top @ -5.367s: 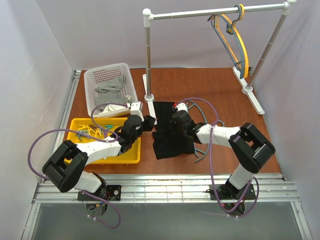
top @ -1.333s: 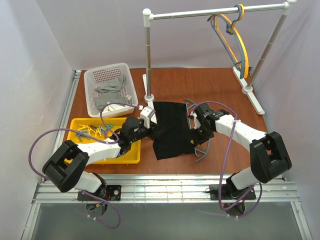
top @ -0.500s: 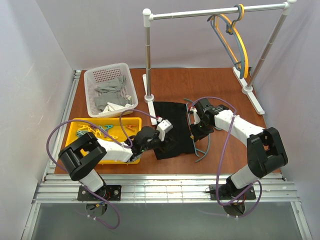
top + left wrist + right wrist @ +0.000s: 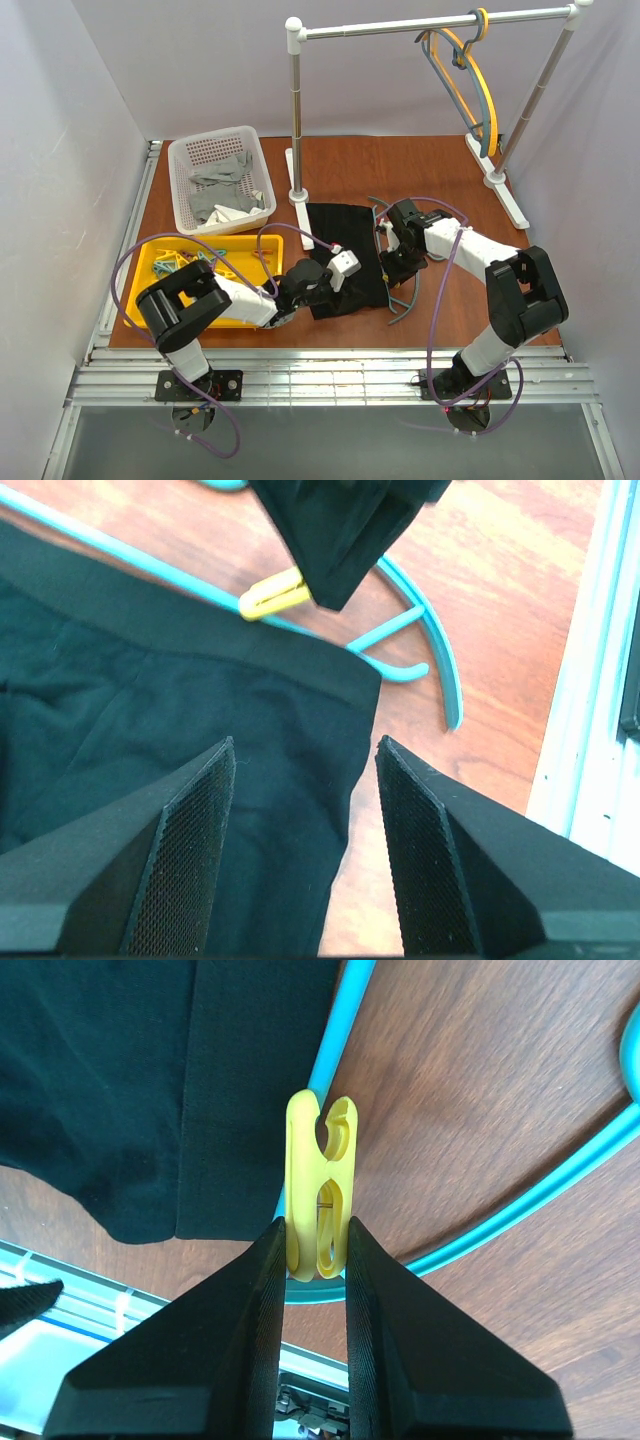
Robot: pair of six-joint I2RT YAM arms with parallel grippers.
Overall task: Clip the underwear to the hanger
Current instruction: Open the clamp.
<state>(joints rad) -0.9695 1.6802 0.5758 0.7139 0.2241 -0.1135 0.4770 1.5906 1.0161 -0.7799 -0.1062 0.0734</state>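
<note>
What's on the table, counted.
Three hangers: one teal hanger (image 4: 341,1020) lying flat, one yellow hanger (image 4: 481,20) and one grey-blue hanger (image 4: 430,45) on the single rack (image 4: 296,100). One underwear (image 4: 350,235), one basket (image 4: 175,185), one tray (image 4: 200,240), two arms. One yellow clip (image 4: 320,1190); the tray's clips (image 4: 190,262) are too tangled to count.

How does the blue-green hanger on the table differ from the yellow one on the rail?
The teal hanger lies flat on the table; the yellow hanger hangs from the rail. The teal hanger has the underwear waistband along its bar and a yellow clip held at it; the yellow hanger is bare. Both are thin and hooked.
</note>
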